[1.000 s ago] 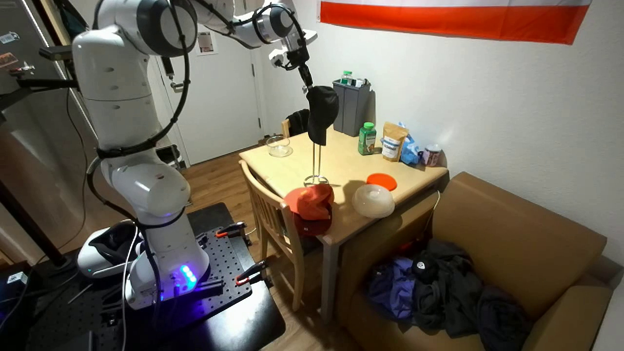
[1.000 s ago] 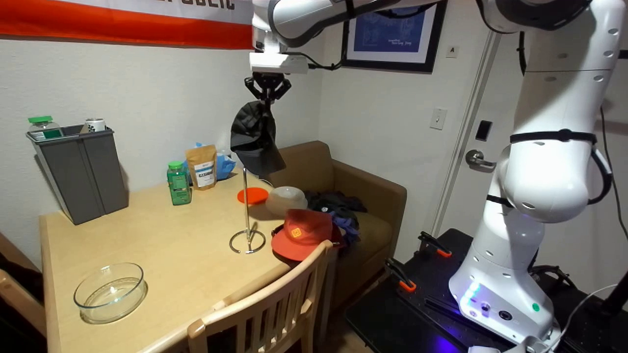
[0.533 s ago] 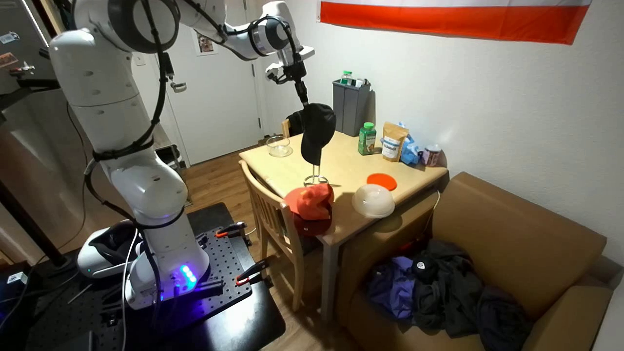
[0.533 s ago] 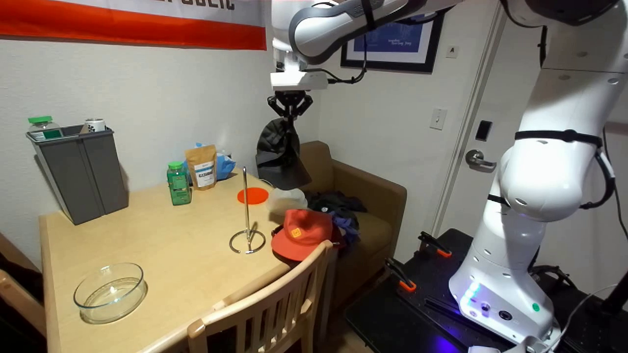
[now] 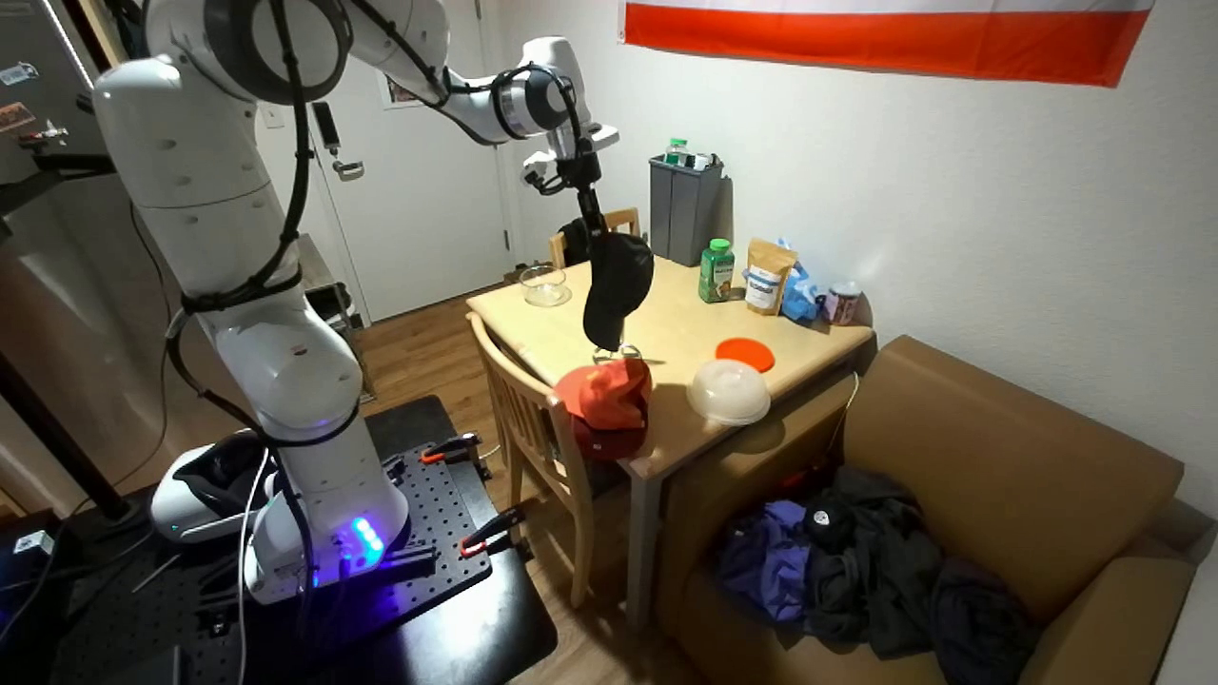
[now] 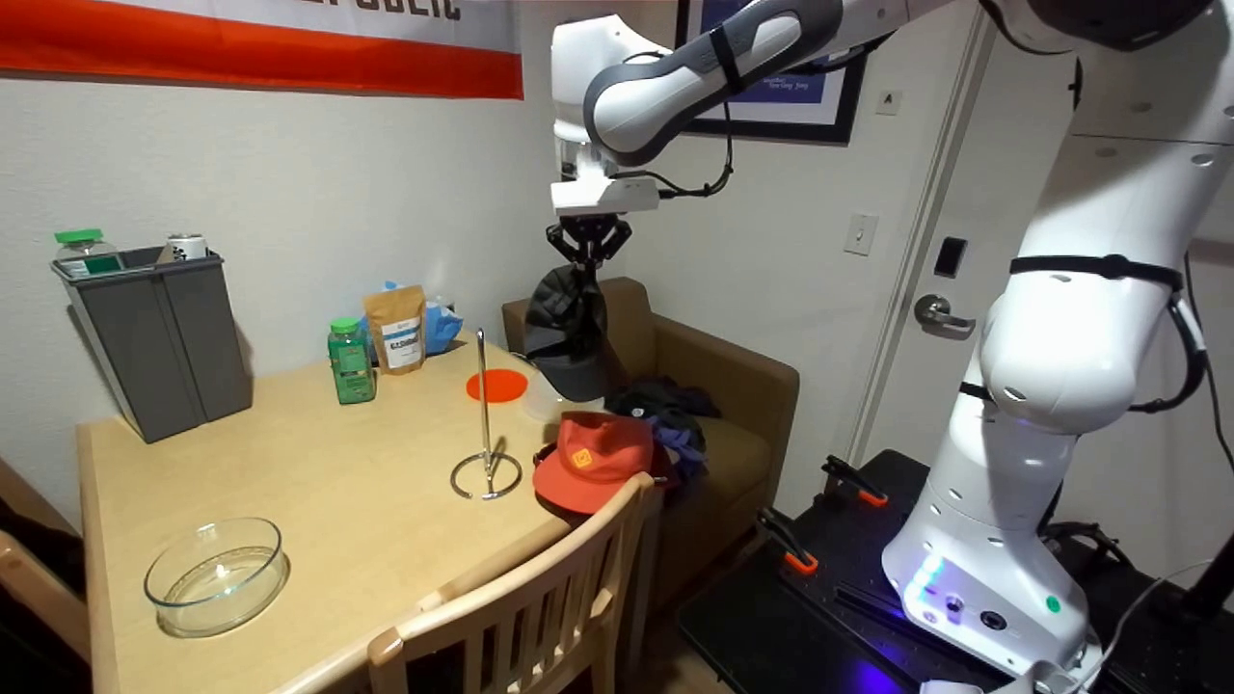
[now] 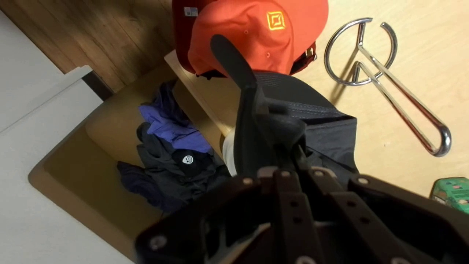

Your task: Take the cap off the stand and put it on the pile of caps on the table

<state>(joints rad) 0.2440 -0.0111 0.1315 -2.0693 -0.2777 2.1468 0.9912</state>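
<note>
The cap [image 6: 562, 313] hangs near red caps [image 6: 600, 458] (pale bowl [image 5: 729, 392], stand [image 6: 485, 410] close by).

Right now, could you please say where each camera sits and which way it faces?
In an exterior view: near the robot's base, facing down at the table; arm at picture left.
In an exterior view: near the glass bowl, facing the couch across the table; arm at picture right.
Wrist view: at the arm's end, facing down at the black cap; jaws at bottom.
Both exterior views share table, black cap and arm.
</note>
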